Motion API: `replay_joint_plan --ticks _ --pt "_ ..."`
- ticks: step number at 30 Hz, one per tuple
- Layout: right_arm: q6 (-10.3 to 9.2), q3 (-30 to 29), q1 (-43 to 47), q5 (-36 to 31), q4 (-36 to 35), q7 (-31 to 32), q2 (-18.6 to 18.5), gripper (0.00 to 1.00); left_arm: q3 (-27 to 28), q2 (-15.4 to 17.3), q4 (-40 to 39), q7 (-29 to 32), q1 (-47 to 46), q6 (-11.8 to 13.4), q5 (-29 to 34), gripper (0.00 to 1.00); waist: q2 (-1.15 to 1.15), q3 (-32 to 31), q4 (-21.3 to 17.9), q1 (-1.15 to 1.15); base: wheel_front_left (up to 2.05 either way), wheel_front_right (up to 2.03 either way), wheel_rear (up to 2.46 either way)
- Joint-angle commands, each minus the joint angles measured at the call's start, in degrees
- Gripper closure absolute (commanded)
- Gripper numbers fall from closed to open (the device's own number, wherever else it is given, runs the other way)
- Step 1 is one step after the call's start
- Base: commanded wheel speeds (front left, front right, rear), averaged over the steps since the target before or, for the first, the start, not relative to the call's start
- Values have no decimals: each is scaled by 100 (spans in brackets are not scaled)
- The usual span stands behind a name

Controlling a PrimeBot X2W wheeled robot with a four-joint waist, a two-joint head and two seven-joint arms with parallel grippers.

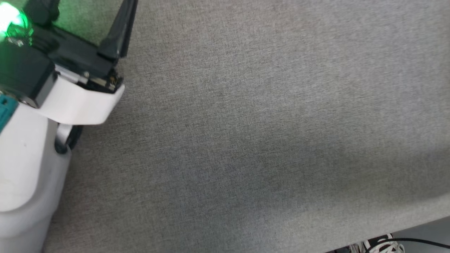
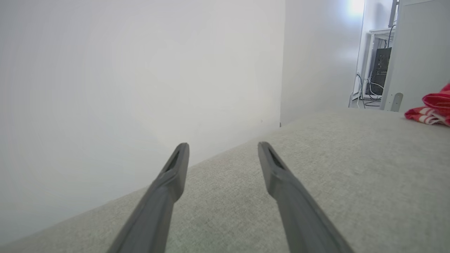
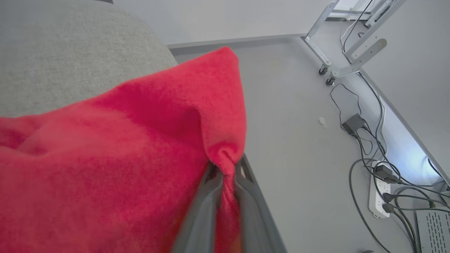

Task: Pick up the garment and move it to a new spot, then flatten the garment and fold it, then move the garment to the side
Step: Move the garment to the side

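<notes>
Cloth, grey and plain, covers the desk (image 1: pixel 246 123) in the head view, with the left gripper (image 1: pixel 84 21) at the upper left. In the left wrist view its jaws stand wide and empty over the desk, and the garment (image 2: pixel 430 110) lies bunched at the far right, well apart. In the right wrist view the right gripper (image 3: pixel 225 172) pinches its jaws narrow on a puckered fold of the red fabric near the desk's edge. Thin and limp, the shirt should drape and slip; a hem or shoulder seam looks the surest hold.

The garment (image 2: pixel 430 109) lies on the table (image 2: pixel 334 182), near its edge.
</notes>
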Motion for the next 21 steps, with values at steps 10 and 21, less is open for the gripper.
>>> replay_joint_plan --ticks 10,21 --pt "-28 295 -1129 -656 1374 -742 80 100 -96 203 219 2 -342 2 -27 0 0 292 41 0 0 0 0" --pt "-29 977 -1281 -1159 1780 -1271 10 0 127 -89 249 2 342 7 -60 0 0 -398 250 0 0 0 0"
